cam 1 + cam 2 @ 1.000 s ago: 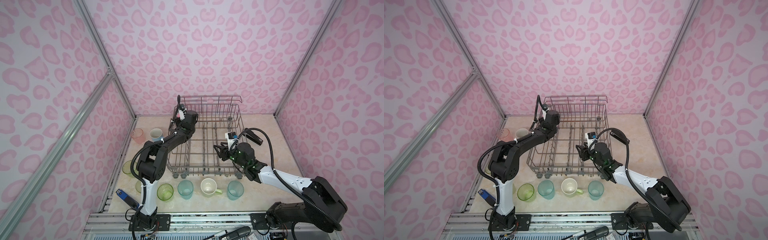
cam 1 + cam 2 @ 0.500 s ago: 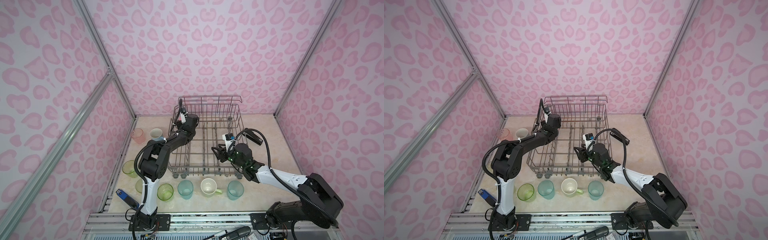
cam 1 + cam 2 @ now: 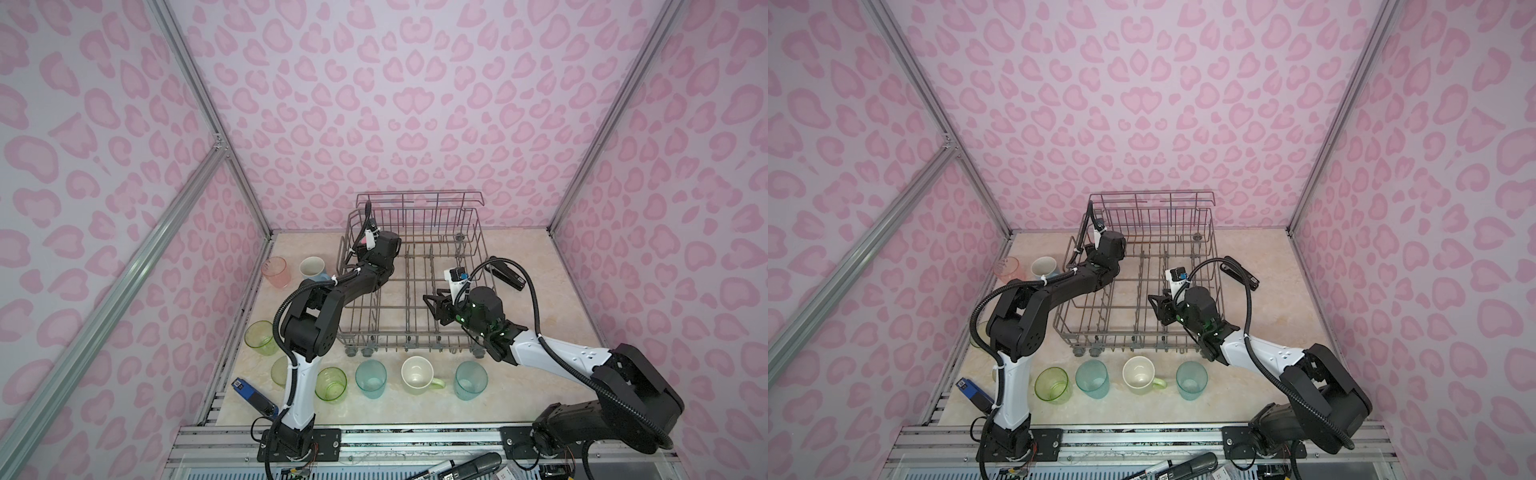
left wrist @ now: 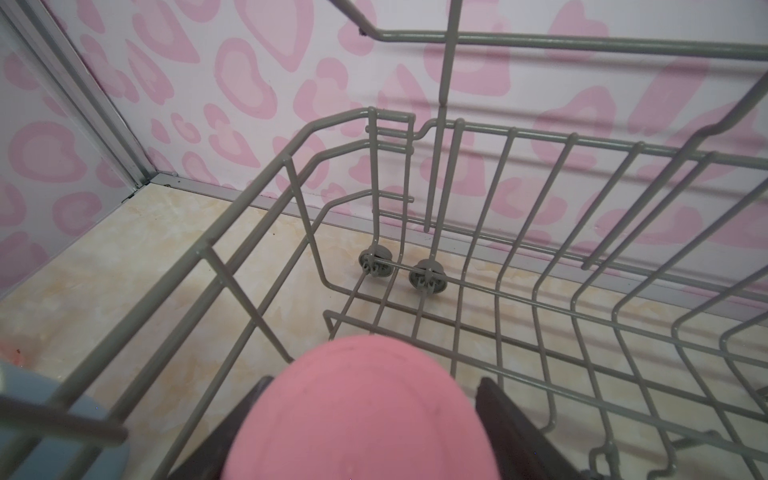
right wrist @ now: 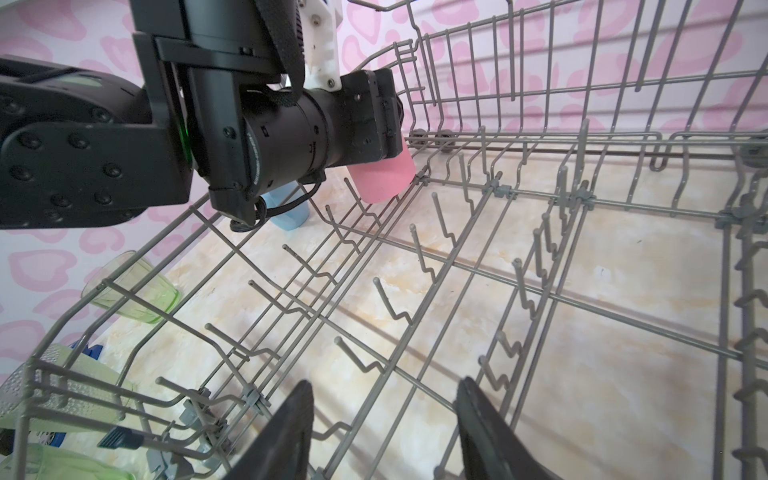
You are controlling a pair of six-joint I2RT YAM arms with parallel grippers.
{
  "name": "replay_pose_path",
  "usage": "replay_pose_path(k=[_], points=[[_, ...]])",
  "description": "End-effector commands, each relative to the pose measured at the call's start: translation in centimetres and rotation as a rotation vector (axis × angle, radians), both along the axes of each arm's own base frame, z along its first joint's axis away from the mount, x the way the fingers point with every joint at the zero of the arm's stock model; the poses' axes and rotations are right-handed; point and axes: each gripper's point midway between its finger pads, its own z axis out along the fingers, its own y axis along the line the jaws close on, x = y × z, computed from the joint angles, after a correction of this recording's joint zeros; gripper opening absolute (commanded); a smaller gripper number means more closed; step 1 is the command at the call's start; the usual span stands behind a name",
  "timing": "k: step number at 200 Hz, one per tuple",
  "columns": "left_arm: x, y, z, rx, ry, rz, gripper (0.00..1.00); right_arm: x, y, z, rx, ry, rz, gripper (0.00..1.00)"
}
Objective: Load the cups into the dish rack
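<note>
Left claw point(image 4: 370, 415) lowered slightly | clamps pink cup point(image 5: 384, 178) | inside dish rack point(image 4: 582, 43) corner

L gripper point(image 4: 372, 380) grips an opaque pink cup point(image 4: 357, 415), closed end toward the cam, black fingers point(image 4: 513, 419) on both sides of it. At 12 o'clock ahead: corner of the grey wire dish rack point(image 4: 511, 133) w/ two small wheels point(image 4: 428, 279), marble tabletop point(image 4: 124, 266) beneath, pink-spotted wall point(image 4: 249, 83) behind. At 9 o'clock, outside the rack's side rail, part of a light-blue mug point(image 4: 29, 380).
</note>
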Motion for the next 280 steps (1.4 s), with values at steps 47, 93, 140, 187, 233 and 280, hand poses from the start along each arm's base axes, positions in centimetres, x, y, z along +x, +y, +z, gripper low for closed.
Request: replay_pose_path(k=[47,93,140,187,233,280], points=[[-1.3,0.4,-1.6,0.075,0.115,-0.029,0.84,0.3,0.0,-0.8,-0.015,0.03,-0.017,0.56],[-1.4,-0.2,0.0,0.059,0.123,-0.07,0.94,0.3,0.0,-0.8,-0.019,0.037,-0.014,0.58],[-1.8,-0.8,4.1,0.031,0.101,-0.121,0.99,0.5,-0.1,-0.8,-0.038,0.045,-0.023,0.64],[-2.9,-1.5,7.3,0.002,0.123,-0.19,0.98,0.5,-0.4,-0.4,-0.051,0.049,-0.035,0.74],[-5.7,-2.3,9.5,-0.072,0.182,-0.29,1.0,1.1,-1.3,0.0,-0.098,0.067,-0.094,0.76],[-10.7,-3.2,11.3,-0.067,0.278,-0.492,0.98,1.7,-2.6,1.6,-0.179,0.088,-0.18,0.74]])
